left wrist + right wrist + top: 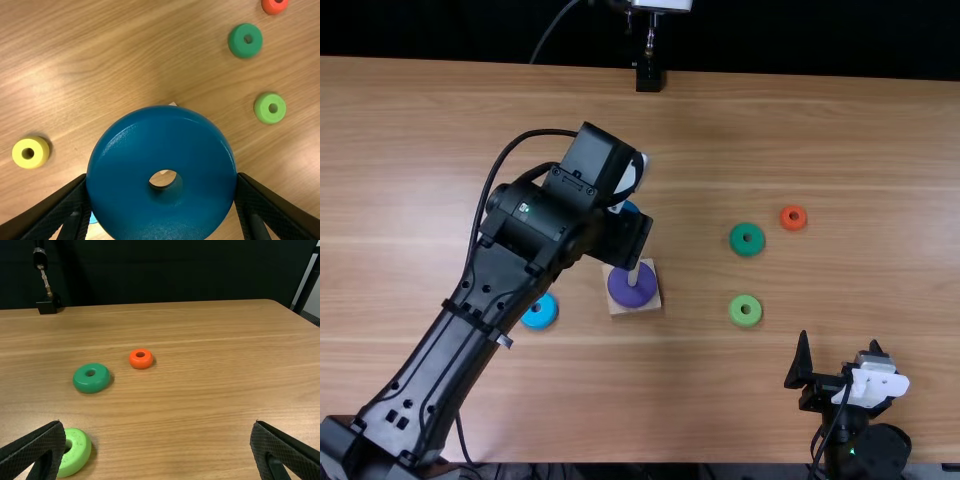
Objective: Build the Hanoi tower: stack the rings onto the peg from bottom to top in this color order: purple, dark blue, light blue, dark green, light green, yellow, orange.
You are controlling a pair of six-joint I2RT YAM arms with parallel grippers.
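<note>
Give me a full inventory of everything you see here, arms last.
Table: one, light brown, under everything
Board: one, pale wood, on the table
Peg: one, pale, upright on the board
Ring: one, purple, around the peg
Ring: one, dark blue, held by the left gripper
Ring: one, light blue, beside the left arm
Ring: one, dark green, right of the board
Ring: one, light green, nearer than dark green
Ring: one, orange, beside dark green
Ring: one, yellow, on the table
Stand: one, black, far edge
Arms: two, black, near edge
Grippers: two, black, one per arm
</note>
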